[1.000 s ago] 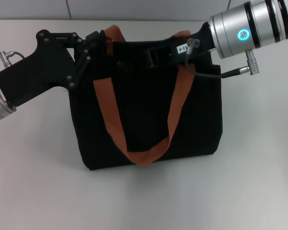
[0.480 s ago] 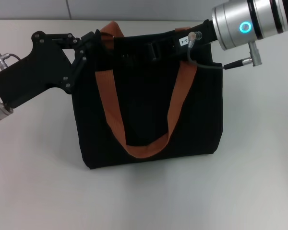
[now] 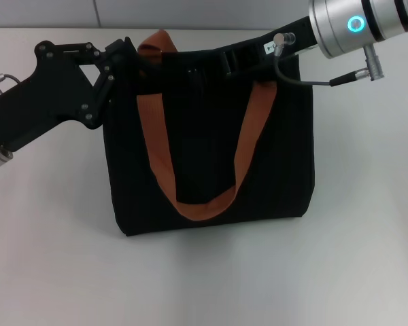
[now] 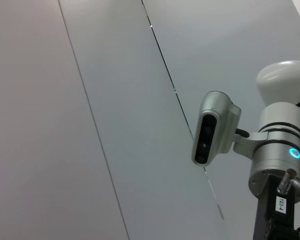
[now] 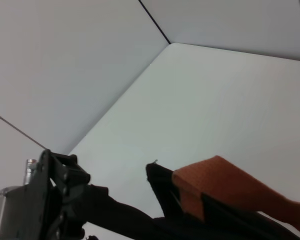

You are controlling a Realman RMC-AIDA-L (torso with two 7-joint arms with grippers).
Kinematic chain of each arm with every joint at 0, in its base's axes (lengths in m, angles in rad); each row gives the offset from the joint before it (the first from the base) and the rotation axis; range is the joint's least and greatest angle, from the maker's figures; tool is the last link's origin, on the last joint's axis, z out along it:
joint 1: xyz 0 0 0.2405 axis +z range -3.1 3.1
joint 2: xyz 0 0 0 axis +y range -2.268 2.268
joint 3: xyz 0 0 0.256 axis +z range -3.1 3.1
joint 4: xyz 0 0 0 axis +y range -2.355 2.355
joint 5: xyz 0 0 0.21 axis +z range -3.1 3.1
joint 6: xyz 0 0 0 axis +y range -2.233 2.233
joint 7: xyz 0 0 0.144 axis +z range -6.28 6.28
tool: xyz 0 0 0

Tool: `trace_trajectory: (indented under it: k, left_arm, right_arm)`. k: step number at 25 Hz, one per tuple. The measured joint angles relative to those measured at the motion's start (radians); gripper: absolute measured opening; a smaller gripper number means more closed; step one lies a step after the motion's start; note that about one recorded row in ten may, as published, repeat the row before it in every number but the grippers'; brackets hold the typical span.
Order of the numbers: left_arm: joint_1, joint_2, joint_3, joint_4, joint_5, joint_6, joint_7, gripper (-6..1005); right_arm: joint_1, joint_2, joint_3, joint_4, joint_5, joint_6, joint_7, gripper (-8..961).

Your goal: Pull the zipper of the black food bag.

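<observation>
Fabric of the black food bag point(image 3: 211, 163) stood upright on a pale table point(image 3: 211, 278), and one bag alone was there. Two rust-orange strap handles point(image 3: 204, 156) belonged to it: one hung down the bag's front face in a long loop, and of the other only a short piece showed above the bag's top edge toward its left corner. Two arms reached to that top edge. The left gripper point(image 3: 126, 58) sat at the bag's upper left corner, its black linkage pressed against the fabric beside the strap; its fingers were closed on the bag's top edge. The right gripper point(image 3: 234, 61) lay along the top edge of the bag toward its right side, its silver wrist with a lit blue ring beyond the bag's right corner and a grey cable point(image 3: 299, 80) drooping over the corner; its fingers were lost against the dark fabric. The zipper could not be made out along the bag's top, hidden by the two grippers and the dark cloth.
</observation>
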Motion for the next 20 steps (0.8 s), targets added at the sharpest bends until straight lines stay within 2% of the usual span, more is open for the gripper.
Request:
trace_trajectory:
  k: [12, 20]
  left_arm:
    - [0.009, 0.002, -0.010, 0.000, -0.016, -0.002, 0.000, 58]
    - [0.008, 0.002, -0.010, 0.000, -0.017, -0.004, 0.000, 60]
  right_arm:
    - [-0.039, 0.000, 0.005, -0.085, -0.064, -0.026, 0.061, -2]
    - [-0.099, 0.000, 0.013, -0.170, -0.085, -0.052, 0.082, -2]
